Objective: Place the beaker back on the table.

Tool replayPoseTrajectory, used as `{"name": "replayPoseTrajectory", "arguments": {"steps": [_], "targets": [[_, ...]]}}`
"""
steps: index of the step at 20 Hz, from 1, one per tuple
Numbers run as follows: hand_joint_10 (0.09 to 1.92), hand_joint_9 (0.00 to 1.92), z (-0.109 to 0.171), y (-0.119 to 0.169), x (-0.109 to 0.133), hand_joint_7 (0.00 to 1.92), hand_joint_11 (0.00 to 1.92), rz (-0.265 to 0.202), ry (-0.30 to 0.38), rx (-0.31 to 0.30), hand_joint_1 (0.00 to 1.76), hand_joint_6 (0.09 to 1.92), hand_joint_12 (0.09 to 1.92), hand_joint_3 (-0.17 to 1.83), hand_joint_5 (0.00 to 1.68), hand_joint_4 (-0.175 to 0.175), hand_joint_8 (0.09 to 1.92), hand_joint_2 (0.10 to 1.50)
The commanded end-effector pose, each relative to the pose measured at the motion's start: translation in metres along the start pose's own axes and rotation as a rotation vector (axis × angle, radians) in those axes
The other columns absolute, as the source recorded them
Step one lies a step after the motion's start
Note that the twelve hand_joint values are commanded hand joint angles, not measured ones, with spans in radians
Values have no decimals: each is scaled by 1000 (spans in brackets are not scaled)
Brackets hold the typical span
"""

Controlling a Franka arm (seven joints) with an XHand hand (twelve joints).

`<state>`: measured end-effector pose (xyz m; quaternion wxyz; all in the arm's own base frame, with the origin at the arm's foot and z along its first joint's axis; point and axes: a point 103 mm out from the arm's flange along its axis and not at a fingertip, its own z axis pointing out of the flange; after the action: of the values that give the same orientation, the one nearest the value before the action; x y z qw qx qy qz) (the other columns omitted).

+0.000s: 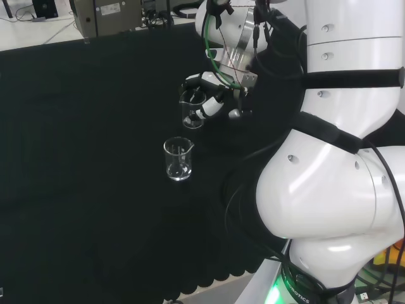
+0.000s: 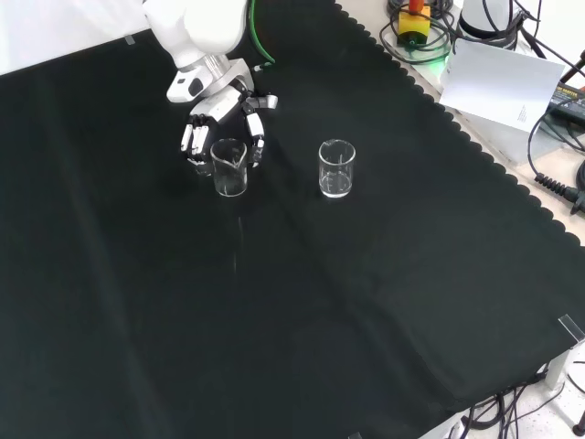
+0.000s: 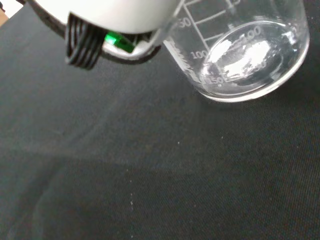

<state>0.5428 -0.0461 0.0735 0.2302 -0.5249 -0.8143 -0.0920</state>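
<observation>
Front view: the hand comes down from the top onto the black cloth. Its fingers curl round a clear glass beaker and hold it on both sides. The beaker stands upright, with its rim at the top. I cannot tell from this view if its bottom touches the cloth. A second beaker stands alone on the cloth, to the right of the held beaker and well apart from it. Nothing touches this one.

In the head view, the hand grips the held beaker from the right. The second beaker stands nearer to the camera than the held one, a little to its left. The big white arm stands to the right of both.

In the wrist view, the held beaker looks big and close. White lines and numbers run up its side. Its round bottom is near the cloth. A white part of the hand sits just beside it.
</observation>
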Motion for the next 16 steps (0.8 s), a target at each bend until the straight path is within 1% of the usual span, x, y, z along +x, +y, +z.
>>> {"name": "replayPoseTrajectory", "arguments": {"steps": [1,2,4,5,8,10,12,16], "targets": [[87,921,-2,-2,8,492,411,27,-97,105,959,635,1310,640,402,-47,702,543],[87,896,-3,-2,9,466,393,28,-114,118,953,600,1317,634,397,-47,702,544],[87,837,-6,-3,12,408,352,27,-128,120,945,535,1327,623,373,-50,698,547],[87,775,-9,-4,15,353,300,27,-131,118,937,482,1344,613,341,-52,691,549],[87,560,-27,-6,24,130,92,25,-135,91,882,253,1417,560,242,-47,648,559],[87,497,-44,-10,32,66,23,24,-143,71,850,137,1432,519,228,-45,626,571],[87,479,-61,-16,41,48,4,30,-141,50,836,88,1431,500,227,-45,617,577],[87,484,-88,-36,61,47,0,45,-164,20,825,87,1432,492,226,-45,615,580]]}}
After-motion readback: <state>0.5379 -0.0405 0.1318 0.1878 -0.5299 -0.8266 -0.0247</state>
